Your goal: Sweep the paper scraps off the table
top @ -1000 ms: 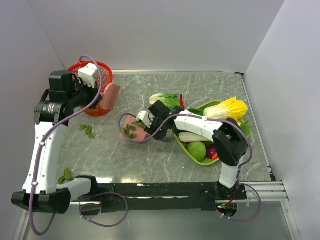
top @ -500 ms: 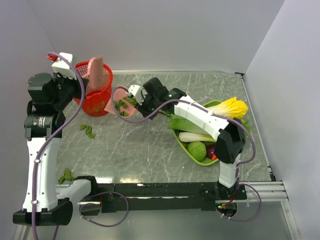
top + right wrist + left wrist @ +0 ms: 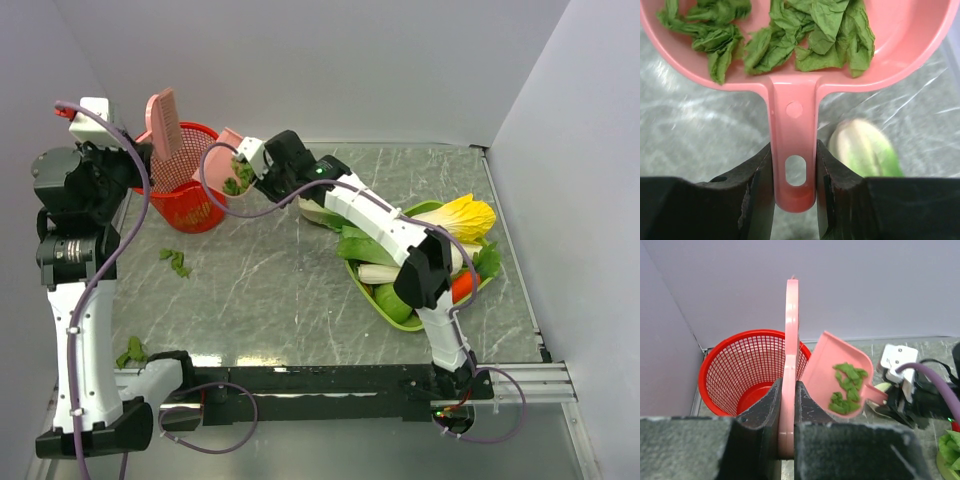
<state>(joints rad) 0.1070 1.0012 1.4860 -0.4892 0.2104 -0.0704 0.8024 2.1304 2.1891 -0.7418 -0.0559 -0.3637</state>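
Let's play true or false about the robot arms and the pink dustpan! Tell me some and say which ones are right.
1. The dustpan has green scraps in it. True.
2. The basket is blue. False: it is red.
3. The left gripper holds the brush. True.
4. No scraps lie on the table. False: a few lie on it, near the left arm.
5. The right gripper holds nothing. False: it is shut on the dustpan's handle.
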